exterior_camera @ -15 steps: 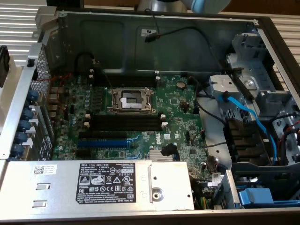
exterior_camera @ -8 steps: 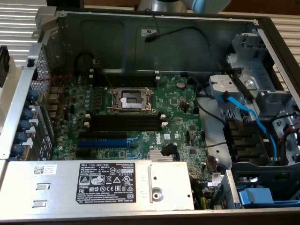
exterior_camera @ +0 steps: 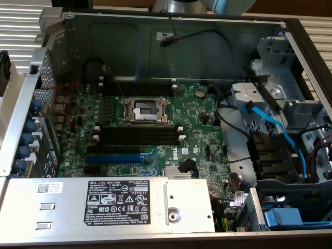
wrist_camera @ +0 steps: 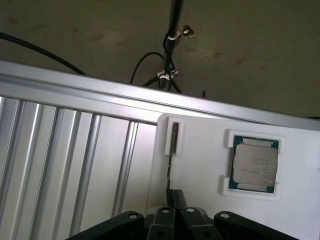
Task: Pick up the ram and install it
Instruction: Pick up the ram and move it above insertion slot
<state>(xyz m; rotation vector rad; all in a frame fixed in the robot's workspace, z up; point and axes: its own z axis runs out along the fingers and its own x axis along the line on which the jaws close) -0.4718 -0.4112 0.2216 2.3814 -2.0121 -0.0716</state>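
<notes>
Gripper (wrist_camera: pixel 174 194) — shut beside the ram (wrist_camera: pixel 174 140)

ribbed aluminium tabletop (wrist_camera: pixel 60 165), dull brown floor (wrist_camera: pixel 260 45), thin black stand (wrist_camera: pixel 175 15), dim light

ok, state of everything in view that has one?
ram: on edge in the white tray, far end in its holder.
end effector: shut, by the ram's near end; grip unclear.
processor: seated in its tray pocket.
black memory slots: empty.
computer case: open.
</notes>
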